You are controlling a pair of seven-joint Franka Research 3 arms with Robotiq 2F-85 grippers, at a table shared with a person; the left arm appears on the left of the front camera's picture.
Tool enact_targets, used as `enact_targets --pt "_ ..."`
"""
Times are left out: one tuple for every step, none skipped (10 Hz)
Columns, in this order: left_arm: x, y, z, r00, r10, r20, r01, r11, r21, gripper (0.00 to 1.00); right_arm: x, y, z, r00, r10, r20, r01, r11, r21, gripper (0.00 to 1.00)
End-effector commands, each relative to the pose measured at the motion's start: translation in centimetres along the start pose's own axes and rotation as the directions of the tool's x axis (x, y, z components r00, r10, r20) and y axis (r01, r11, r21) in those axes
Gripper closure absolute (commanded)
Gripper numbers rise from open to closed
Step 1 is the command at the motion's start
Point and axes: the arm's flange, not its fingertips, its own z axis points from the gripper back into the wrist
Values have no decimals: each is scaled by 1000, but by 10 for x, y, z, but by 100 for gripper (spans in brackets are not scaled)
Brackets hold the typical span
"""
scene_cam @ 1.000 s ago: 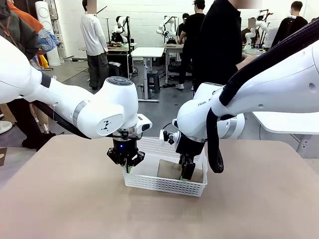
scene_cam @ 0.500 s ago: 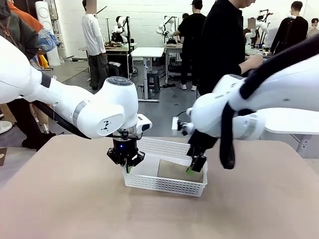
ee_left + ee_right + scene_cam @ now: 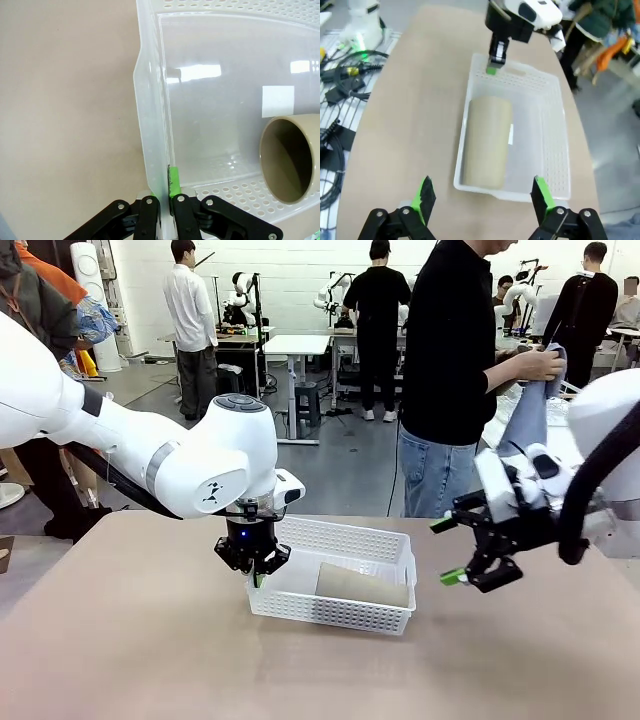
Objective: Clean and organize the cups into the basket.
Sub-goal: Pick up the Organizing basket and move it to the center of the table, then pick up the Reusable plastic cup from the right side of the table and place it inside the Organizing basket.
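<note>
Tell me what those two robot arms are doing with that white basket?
They are tidying cups into the white basket. The left tool is shut on the basket's wall at one end, holding it. A tan cup lies on its side inside. The right tool hovers open and empty over the table, off to the basket's right. At the far side, a person's hand holds a greyish thing, maybe a cloth.
</note>
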Motion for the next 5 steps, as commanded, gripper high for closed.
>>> enact_targets --pt "0 -1 0 1000 -6 10 5 1000 13 100 -52 46 -6 999 -40 -18 41 998 52 0" --pt "0 -1 0 1000 -6 10 5 1000 13 100 0 0 0 1000 0 0 0 1000 0 0" --pt "0 -1 0 1000 -6 10 5 1000 13 100 0 0 0 1000 0 0 0 1000 0 0" --pt "0 -1 0 1000 -6 10 5 1000 13 100 0 0 0 1000 0 0 0 1000 0 0" --pt "0 -1 0 1000 -6 10 5 1000 13 100 0 0 0 1000 0 0 0 1000 0 0"
